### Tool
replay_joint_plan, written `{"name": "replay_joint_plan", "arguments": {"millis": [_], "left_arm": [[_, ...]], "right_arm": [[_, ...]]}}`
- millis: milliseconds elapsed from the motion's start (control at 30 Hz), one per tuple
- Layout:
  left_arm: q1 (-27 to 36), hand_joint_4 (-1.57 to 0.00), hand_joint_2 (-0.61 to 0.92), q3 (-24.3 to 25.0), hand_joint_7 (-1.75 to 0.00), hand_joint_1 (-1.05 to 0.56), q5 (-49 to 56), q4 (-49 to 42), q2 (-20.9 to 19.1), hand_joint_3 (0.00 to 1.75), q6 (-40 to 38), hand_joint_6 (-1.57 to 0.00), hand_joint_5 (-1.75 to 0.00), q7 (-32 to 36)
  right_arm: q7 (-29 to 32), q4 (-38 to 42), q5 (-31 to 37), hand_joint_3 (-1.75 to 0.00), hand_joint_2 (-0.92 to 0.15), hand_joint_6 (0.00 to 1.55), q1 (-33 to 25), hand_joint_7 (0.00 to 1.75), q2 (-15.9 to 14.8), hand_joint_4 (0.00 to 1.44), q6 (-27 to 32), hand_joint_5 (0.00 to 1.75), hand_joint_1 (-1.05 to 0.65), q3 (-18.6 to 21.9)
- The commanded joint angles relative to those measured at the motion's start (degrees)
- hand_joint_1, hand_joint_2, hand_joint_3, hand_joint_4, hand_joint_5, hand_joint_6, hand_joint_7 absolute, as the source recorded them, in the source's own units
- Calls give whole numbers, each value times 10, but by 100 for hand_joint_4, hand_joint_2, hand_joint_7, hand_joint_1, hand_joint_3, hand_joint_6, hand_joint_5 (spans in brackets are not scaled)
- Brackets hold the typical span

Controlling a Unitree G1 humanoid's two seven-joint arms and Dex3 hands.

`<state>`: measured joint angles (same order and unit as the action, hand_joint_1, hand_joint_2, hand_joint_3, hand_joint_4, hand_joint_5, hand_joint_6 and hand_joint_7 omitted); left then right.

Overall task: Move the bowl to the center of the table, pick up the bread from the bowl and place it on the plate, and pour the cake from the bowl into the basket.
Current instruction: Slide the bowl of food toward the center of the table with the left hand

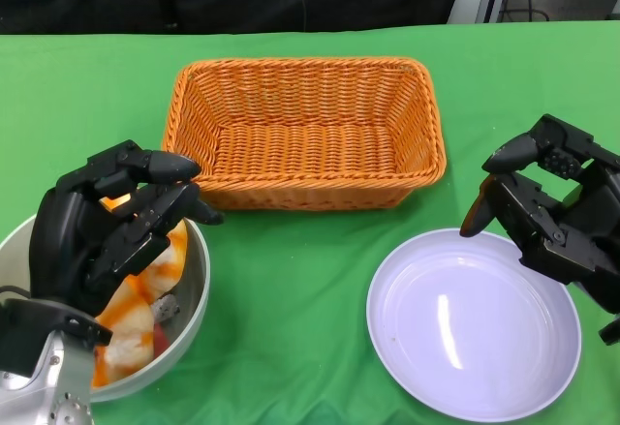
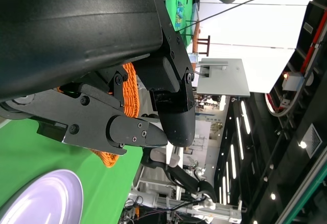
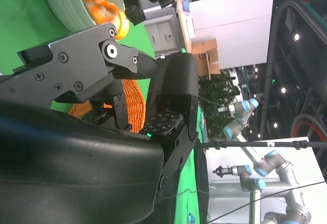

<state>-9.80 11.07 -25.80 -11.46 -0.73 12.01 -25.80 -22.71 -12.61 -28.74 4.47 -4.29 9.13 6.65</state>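
Bowl (image 1: 189, 285) sits at the table's left edge with left hand (image 1: 111, 227) curled over its rim, grip unclear; right hand (image 1: 552, 212) hovers open above plate (image 1: 475, 323).

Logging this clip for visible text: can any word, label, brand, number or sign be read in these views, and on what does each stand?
None can be read.
Basket, bowl, plate, green table cloth: no print shows.
Left hand, right hand: no markings legible.
Background room in the wrist views: boxes and panels show, any writing too small or blurred.
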Motion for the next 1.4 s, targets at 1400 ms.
{"name": "replay_joint_plan", "arguments": {"millis": [1400], "left_arm": [[-8,-86,92,6,-51,-25,-2,-2,-6,17,12,-104,-103,-4]], "right_arm": [[0,1,2,-69,-75,66,-1,111,-5,63,-10,149,-9,5]]}}
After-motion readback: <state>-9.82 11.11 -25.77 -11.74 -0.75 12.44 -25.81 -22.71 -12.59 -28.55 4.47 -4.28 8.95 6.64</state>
